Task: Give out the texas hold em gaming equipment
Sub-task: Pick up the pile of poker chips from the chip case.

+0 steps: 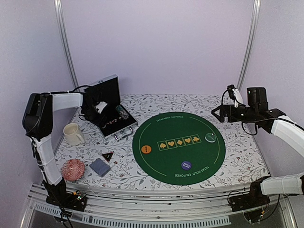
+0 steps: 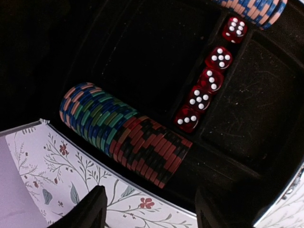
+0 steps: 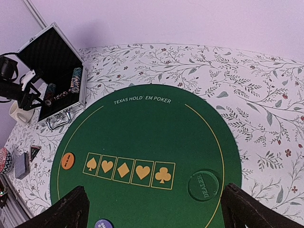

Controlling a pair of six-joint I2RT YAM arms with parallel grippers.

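Flowery table [image 1: 237, 156] holds the open case [image 1: 107, 95]. Left claw [image 2: 149, 202] hangs spread over the chips [image 2: 123, 133] in the case. Right claw [image 3: 156, 194] is spread too. A bump could spill the row.

Round green poker mat [image 1: 178, 127]: matt, felt-like cloth. Left of mat, silver hinged case [image 1: 110, 95]: bright metal, dull black lining. Inside, red translucent dice [image 2: 211, 80]: glossy plastic. Striped-edge poker chips [image 2: 123, 133]: smooth, low sheen.

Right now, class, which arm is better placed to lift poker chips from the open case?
Left. The open left gripper hovers directly over the chip row in the case; the right gripper hangs far across the green mat.
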